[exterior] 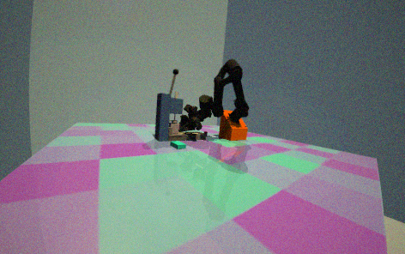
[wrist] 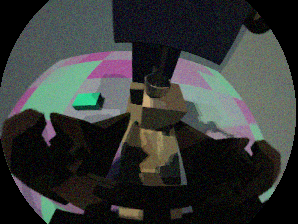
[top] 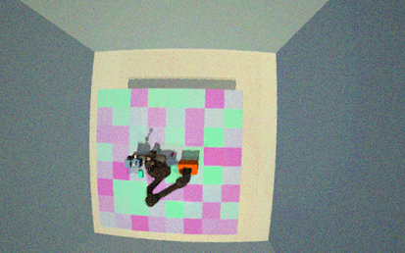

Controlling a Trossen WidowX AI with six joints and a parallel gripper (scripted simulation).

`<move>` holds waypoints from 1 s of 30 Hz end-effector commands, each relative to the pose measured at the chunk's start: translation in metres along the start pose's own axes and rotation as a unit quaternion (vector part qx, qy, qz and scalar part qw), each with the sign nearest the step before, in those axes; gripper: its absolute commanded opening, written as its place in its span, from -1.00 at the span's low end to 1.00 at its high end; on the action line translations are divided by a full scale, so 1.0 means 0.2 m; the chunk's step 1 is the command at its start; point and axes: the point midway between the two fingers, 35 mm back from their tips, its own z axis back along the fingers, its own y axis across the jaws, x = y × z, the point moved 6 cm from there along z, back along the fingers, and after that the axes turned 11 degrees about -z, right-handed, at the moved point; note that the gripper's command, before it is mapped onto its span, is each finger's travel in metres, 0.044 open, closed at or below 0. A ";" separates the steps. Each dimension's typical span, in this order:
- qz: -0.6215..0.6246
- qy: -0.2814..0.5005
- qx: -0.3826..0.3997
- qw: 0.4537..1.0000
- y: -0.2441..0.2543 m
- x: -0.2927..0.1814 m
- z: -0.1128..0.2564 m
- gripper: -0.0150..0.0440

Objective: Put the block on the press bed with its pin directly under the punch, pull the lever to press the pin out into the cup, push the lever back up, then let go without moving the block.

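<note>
Block [exterior: 173, 128] [wrist: 162, 107] looks tan and boxy, the jaws [exterior: 185, 123] spread beside it.

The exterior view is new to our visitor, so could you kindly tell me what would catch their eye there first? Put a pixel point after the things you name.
Probably the bright orange block-like base [top: 193, 164] [exterior: 229, 129], with the dark arm [top: 150, 200] [exterior: 232, 69] arching up from it on the pink-and-green checkered table top [exterior: 137, 189]. Next would come the tall blue press [exterior: 162, 117] to its left in that view, its ball-tipped lever [exterior: 173, 81] pointing upward. A small green piece [top: 141, 173] [exterior: 178, 145] [wrist: 87, 100] lies in front of the press.
</note>
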 end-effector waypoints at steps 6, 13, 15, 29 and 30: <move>0.001 -0.002 0.002 1.000 -0.03 0.02 -0.01 0.53; 0.001 -0.003 0.002 1.000 -0.01 0.01 0.00 0.53; 0.001 -0.003 0.003 1.000 0.00 0.01 0.00 0.53; 0.001 -0.003 0.003 1.000 0.01 0.01 0.00 0.53; 0.001 -0.003 0.003 1.000 0.01 0.01 0.00 0.53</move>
